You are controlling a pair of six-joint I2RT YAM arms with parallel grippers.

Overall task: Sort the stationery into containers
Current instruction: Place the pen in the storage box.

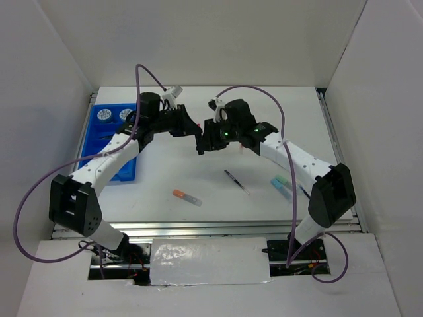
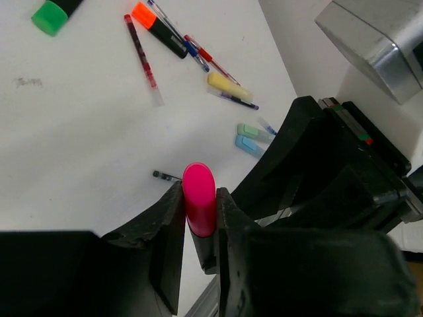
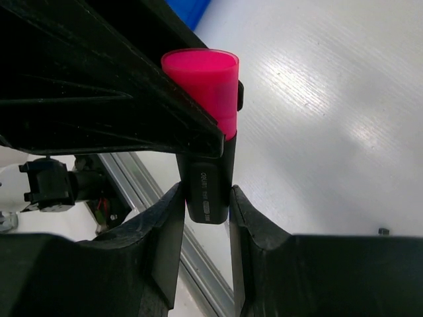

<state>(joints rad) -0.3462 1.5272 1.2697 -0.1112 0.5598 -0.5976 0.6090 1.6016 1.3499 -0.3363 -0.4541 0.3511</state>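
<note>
While the left gripper (image 2: 199, 198) pinches the cap end of the pink highlighter (image 2: 199, 205), its two fingers pressed against the pink on either side, the right gripper (image 3: 206, 198) clamps the same marker by its dark barrel, so both hold it at once, nose to nose. The two meet above the middle of the white table (image 1: 198, 172), to the right of the blue tray (image 1: 129, 170) and apart from it. Two tape rolls (image 1: 104, 115) sit in the tray's far compartments, one partly hidden by the left arm. On the table beyond the left fingers lie a green highlighter (image 2: 49, 16), an orange highlighter (image 2: 155, 28) with a dark body, a red pen (image 2: 142, 53), a yellow highlighter (image 2: 228, 86) with a thin pen touching it, and a pale green marker (image 2: 251, 131) just beside a light blue marker (image 2: 248, 145). Seen from above, a dark pen (image 1: 236, 181) lies near the table's centre.
</note>
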